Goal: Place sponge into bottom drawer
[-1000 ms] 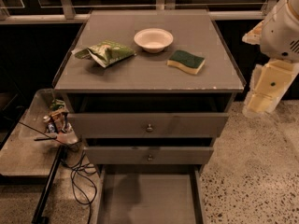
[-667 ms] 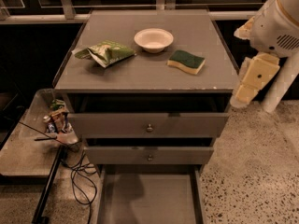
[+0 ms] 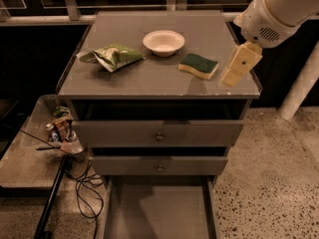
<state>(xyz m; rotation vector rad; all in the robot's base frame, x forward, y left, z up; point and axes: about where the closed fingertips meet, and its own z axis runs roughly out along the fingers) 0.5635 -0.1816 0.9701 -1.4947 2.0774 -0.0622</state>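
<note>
The sponge, dark green on top over pale yellow foam, lies flat on the grey cabinet top, right of centre. The bottom drawer is pulled out at the lowest level, its flat grey floor showing bare. My gripper hangs from the white arm at the upper right, over the right edge of the cabinet top, just right of the sponge and apart from it. Nothing is seen in it.
A white bowl sits behind the sponge. A green-and-white snack bag lies on the left of the top. Two narrower drawers with round knobs are above the bottom drawer. A low side table with clutter and cables stands at the left.
The arm and gripper have moved left, from beside the cabinet's right side to over its right edge, closer to the sponge. The sponge has not moved.
</note>
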